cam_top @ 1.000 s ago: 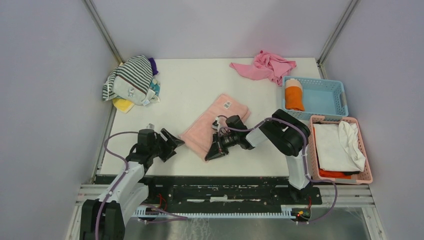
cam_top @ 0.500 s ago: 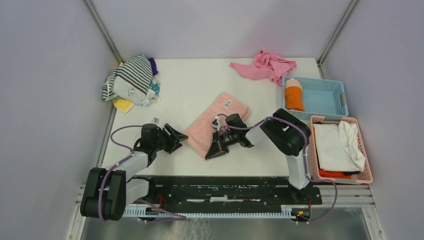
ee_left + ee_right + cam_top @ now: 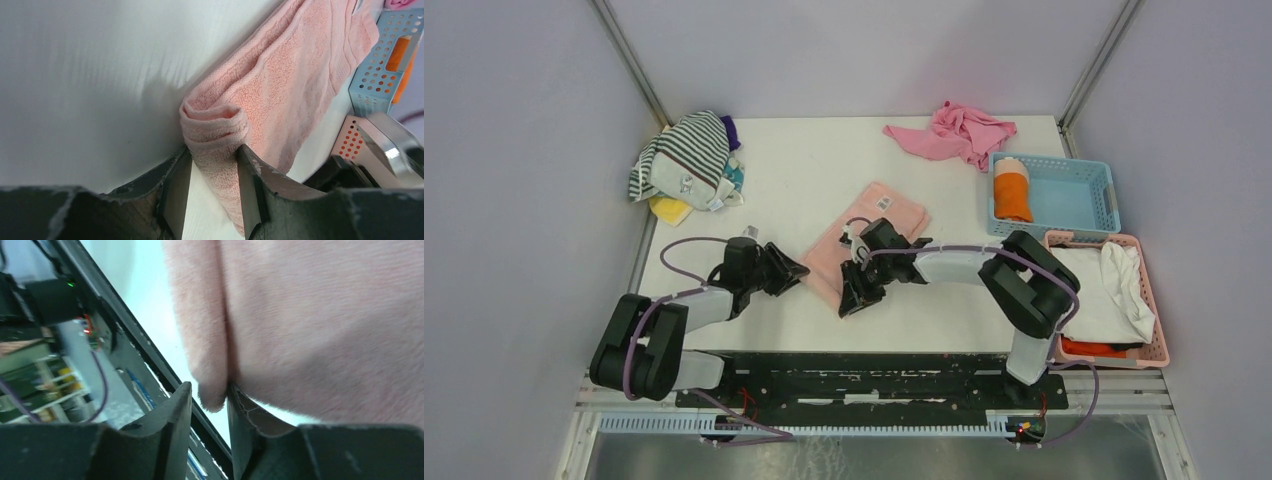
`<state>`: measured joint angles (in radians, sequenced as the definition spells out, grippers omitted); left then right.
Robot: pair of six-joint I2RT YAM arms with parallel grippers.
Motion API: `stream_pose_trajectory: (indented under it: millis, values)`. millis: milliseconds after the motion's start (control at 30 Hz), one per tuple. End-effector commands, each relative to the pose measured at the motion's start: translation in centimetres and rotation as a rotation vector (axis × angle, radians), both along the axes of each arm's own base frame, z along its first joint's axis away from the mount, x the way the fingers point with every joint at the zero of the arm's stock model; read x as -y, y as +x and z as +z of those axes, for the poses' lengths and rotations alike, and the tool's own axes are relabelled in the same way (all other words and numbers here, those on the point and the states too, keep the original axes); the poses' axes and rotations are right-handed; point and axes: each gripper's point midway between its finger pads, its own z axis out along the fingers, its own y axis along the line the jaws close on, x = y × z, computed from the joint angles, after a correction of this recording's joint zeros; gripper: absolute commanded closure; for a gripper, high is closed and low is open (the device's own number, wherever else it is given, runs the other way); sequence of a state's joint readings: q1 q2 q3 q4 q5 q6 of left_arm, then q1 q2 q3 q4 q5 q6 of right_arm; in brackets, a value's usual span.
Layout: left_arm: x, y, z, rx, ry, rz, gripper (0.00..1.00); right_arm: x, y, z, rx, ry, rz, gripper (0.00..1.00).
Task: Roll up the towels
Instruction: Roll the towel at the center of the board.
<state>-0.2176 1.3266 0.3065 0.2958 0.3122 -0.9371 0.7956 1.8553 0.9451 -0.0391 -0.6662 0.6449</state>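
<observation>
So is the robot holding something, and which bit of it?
The left gripper pinches the pale pink terry towel by its rolled near end. The right gripper straddles that end's fold loosely, apparently not gripping.

Plain pale pink towel (image 3: pixel 869 232), white label (image 3: pixel 882 208). Rolled orange towel (image 3: pixel 1012 195), peach top end, in light blue basket (image 3: pixel 1054 157). In pink basket (image 3: pixel 1159 330): white cloth (image 3: pixel 1104 290) over orange cloth (image 3: pixel 1089 348). Both baskets: dotted perforation. One bright pink cloth (image 3: pixel 954 132). Pile: grey-and-white striped cloth (image 3: pixel 686 150) over yellow cloth (image 3: pixel 669 210). White surface (image 3: pixel 804 160). Black: left end effector (image 3: pixel 792 270), right end effector (image 3: pixel 852 300). Purple cables (image 3: pixel 674 245). Pale lilac-grey walls (image 3: pixel 524 150).
</observation>
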Motion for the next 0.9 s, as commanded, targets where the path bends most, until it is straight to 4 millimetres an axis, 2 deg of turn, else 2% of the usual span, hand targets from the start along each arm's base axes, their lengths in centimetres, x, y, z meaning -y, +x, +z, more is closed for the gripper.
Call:
stream_pose_trajectory:
  millis: [0,100,200,300,400,533,633,867]
  values:
    - [-2.1,-2.6,-4.6,-0.160,0.166,0.050,0.52,2.5,0.7,2.2,0.327,-0.251,0.069,0.59]
    - [-1.7,-2.7,-4.7,-0.167,0.168,0.041,0.53,3.3,1.5,4.5,0.546,-0.365,0.085,0.56]
    - [-1.4,-2.5,-4.6,-0.160,0.175,0.036,0.53,3.2,2.1,7.1,0.746,-0.440,0.082,0.52]
    - [-1.2,-2.5,-4.5,-0.161,0.184,0.031,0.52,1.5,1.7,8.9,0.903,-0.449,0.116,0.48]
    - [-1.0,-2.5,-4.5,-0.162,0.187,0.027,0.52,-0.6,1.5,9.3,1.012,-0.471,0.153,0.48]
    - [-0.9,-2.5,-4.5,-0.164,0.190,0.024,0.52,-2.5,1.5,7.5,1.065,-0.531,0.215,0.49]
    - [-0.8,-2.4,-4.4,-0.163,0.190,0.022,0.52,-3.1,1.9,6.0,1.076,-0.563,0.217,0.50]
    - [-0.6,-2.3,-4.3,-0.159,0.193,0.018,0.52,-2.2,2.8,4.1,1.092,-0.662,0.202,0.50]
